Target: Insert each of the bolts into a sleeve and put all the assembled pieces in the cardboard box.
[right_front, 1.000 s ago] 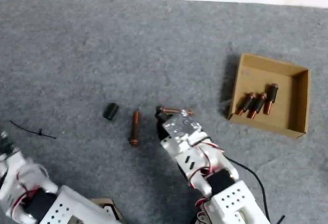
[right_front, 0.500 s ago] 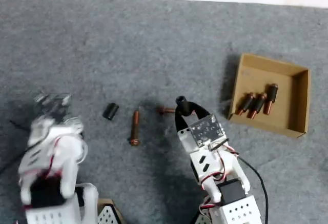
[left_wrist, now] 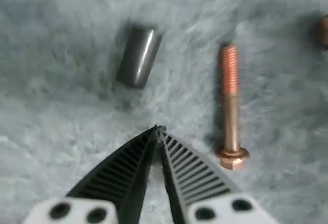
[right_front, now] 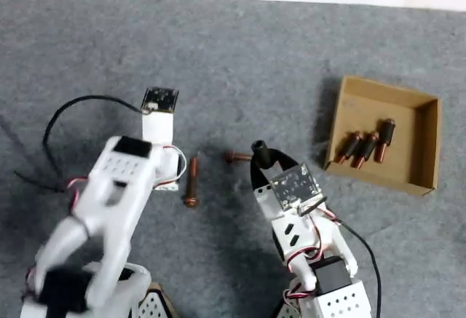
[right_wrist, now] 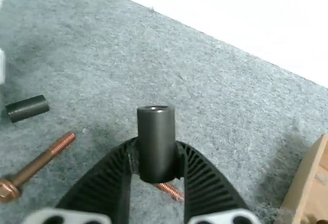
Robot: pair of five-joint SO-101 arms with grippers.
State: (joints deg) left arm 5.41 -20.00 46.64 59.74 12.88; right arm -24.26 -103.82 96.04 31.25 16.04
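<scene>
- R tool (right_wrist: 156, 155): clamped on sleeve (right_wrist: 155, 137), held upright; 2nd bolt (right_wrist: 168, 189) lies on desk (right_front: 255, 63) just by it.
- L tool (left_wrist: 156, 131): closed, empty, low over desk near loose sleeve (left_wrist: 137, 56) & bolt (left_wrist: 229, 101); both lie flat, apart.
- Box (right_front: 426, 143): 3 assembled pcs (right_front: 364, 145) inside.

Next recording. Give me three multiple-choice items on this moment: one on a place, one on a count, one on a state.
1. Relative to the cardboard box, the sleeve in the right gripper is:
A inside it
B outside, apart from it
C resting on its rim

2. Assembled pieces in the box:
A one
B three
C five

3. The left gripper is:
A shut on nothing
B wide open
C half open

Answers:
1 B, a gap separates them in the high view.
2 B, three lie side by side.
3 A, its fingertips meet with nothing between.
</scene>
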